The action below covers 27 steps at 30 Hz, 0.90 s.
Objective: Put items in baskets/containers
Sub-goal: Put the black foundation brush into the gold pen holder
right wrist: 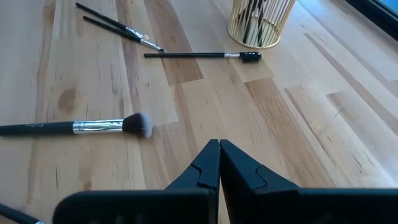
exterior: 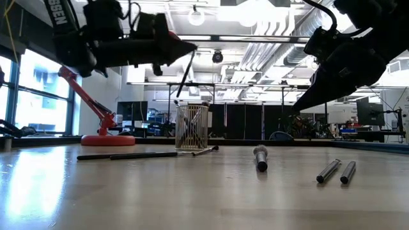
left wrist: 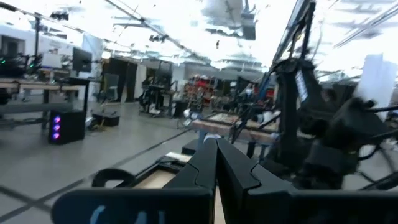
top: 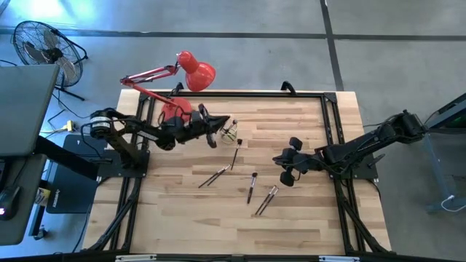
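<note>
The thin dark-handled brushes (top: 251, 186) look light, stiff and prone to roll; grip mid-handle. 5 or so lie at 5 o'clock of the gold wire cup (top: 230, 134). The left end effector (top: 212, 134), closed, seemingly pinches 1 brush above it; the right end effector (top: 287, 169) hovers closed, empty.

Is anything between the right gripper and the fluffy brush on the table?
Nothing visible: bare wood lies between the right gripper and the fluffy brush. The cup stands farther off, clear of that path.
</note>
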### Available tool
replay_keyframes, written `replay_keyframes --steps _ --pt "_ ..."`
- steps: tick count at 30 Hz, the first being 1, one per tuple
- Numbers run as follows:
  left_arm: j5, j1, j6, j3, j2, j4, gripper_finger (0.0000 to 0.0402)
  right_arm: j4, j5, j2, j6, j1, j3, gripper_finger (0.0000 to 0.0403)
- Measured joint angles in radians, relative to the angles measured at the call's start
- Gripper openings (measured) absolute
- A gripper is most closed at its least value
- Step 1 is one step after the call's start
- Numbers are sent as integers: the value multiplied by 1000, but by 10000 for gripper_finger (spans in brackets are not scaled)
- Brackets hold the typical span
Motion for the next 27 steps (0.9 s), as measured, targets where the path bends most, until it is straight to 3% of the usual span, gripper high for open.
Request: replay_keyframes --steps 10,27 --pt "47 47 13 69 0 -161 0 3 10 0 -4 0 0 4" --pt "17 46 26 74 3 -244 0 3 15 0 -4 0 0 6"
